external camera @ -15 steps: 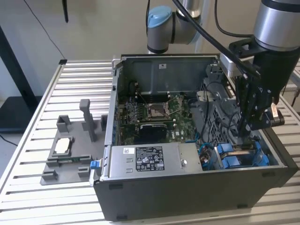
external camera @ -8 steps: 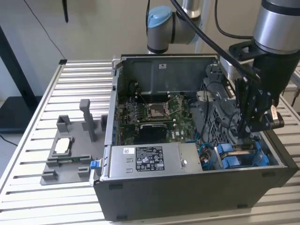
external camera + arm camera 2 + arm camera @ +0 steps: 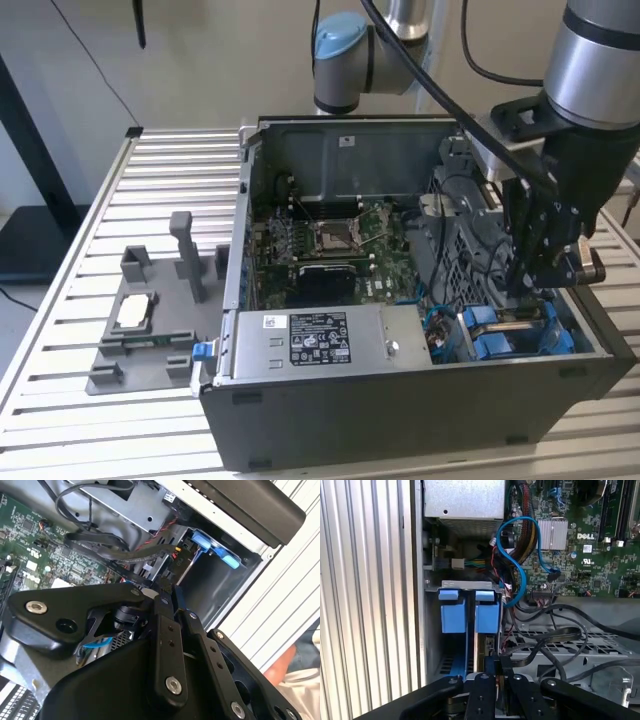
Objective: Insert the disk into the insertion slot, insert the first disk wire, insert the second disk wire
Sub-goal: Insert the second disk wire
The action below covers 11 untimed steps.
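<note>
Black cables (image 3: 555,630) crowd the claw (image 3: 492,672) beside the blue carriers (image 3: 470,612).

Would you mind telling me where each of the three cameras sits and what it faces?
Exterior view: off the arm, above the slatted table, looking down into the open computer case; the arm and gripper reach into the drive bay.
First wrist view: on the arm, looking past the gripper at the blue disk carriers and motherboard.
Second wrist view: on the arm, looking along the gripper toward a blue carrier at the case wall.
Shared: both wrist views show the gripper, blue carriers and cables.
</note>
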### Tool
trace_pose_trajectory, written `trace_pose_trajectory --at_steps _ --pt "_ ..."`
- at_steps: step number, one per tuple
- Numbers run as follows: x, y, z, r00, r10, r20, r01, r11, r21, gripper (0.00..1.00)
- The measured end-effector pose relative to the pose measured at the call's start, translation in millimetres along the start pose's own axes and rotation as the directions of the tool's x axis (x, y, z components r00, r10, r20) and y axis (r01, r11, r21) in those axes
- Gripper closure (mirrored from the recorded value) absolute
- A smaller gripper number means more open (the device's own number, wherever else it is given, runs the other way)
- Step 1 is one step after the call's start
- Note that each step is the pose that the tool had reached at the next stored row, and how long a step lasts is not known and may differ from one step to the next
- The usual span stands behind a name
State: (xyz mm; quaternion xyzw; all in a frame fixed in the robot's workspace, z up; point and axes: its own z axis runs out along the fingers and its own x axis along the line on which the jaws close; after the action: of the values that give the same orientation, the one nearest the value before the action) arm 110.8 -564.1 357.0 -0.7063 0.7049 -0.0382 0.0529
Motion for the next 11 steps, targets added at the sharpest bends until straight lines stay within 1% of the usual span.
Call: trace_pose_trajectory --at_steps 1,3,11 --pt "0.6 -0.1 0.3 1.0000 0.000 0.0023 0.000 1.0000 0.0000 0.84" --pt "1.7 -0.4 1.1 1.0000 0.000 0.0038 0.000 1.0000 0.0000 0.84" --pt "5.0 -1.5 5.5 1.0000 0.001 0.0047 -0.001 1.0000 0.0000 0.84"
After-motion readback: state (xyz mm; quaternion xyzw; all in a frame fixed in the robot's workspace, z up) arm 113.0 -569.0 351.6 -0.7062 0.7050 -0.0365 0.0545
